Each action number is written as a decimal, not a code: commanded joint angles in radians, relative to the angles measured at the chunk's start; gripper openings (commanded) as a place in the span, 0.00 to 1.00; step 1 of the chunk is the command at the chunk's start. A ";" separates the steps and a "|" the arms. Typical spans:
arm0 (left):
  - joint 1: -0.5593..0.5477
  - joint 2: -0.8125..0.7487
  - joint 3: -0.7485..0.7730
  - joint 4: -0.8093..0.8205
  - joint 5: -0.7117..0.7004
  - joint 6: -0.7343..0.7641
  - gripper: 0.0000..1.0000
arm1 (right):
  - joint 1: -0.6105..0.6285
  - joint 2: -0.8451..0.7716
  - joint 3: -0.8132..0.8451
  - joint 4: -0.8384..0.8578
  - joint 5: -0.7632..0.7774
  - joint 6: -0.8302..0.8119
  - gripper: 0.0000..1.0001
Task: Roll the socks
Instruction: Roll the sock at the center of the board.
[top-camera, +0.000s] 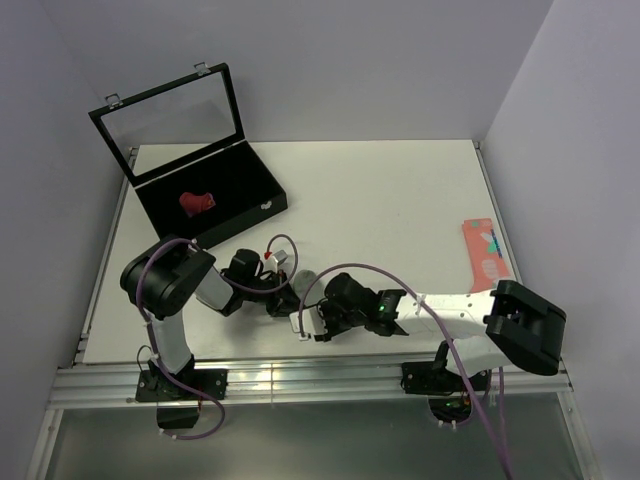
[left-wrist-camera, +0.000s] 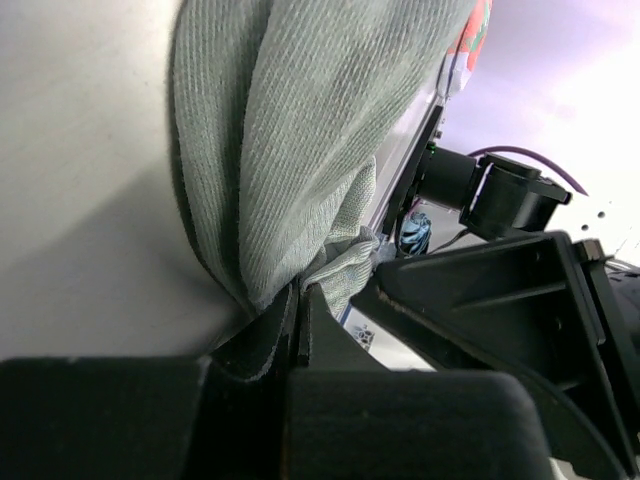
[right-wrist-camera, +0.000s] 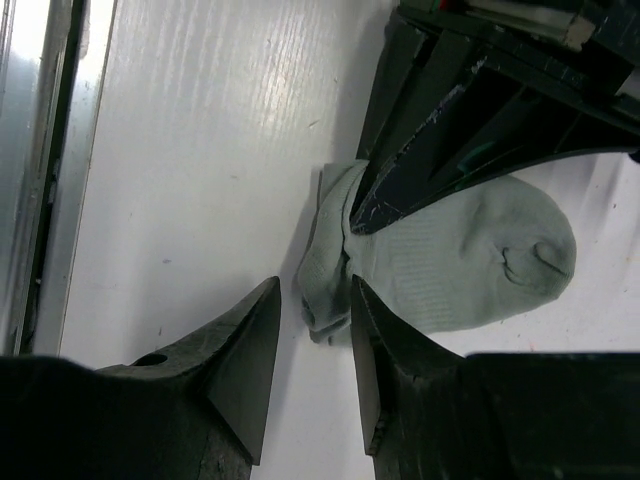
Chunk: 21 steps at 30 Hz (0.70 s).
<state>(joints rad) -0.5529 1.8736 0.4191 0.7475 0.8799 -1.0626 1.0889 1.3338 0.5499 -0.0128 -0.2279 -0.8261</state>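
The grey sock (right-wrist-camera: 460, 260) lies flat on the white table (right-wrist-camera: 190, 150), toe to the right in the right wrist view. My left gripper (left-wrist-camera: 300, 292) is shut on its bunched cuff edge, with the grey sock (left-wrist-camera: 290, 130) rising just ahead of the jaws. My right gripper (right-wrist-camera: 314, 287) stands open, its fingers on either side of the cuff's folded end without clamping it. From above, both grippers meet over the grey sock (top-camera: 303, 278) near the table's front middle. A red fabric bundle (top-camera: 197, 203) lies in the black case.
The open black case (top-camera: 245, 185), with its glass lid raised, stands at the back left. A salmon-pink sock (top-camera: 483, 255) lies near the right edge. The metal rail (top-camera: 300, 380) runs along the table's front edge, close to my right gripper.
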 joint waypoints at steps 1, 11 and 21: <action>-0.008 0.062 -0.051 -0.237 -0.098 0.056 0.00 | 0.026 -0.012 -0.014 0.077 0.036 -0.008 0.41; -0.009 0.061 -0.046 -0.243 -0.099 0.067 0.00 | 0.040 0.056 0.001 0.111 0.070 -0.022 0.39; -0.012 0.038 -0.048 -0.237 -0.096 0.069 0.00 | 0.042 0.142 0.068 0.043 0.087 -0.033 0.36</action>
<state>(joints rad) -0.5529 1.8706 0.4210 0.7391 0.8818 -1.0599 1.1236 1.4445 0.5709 0.0414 -0.1493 -0.8528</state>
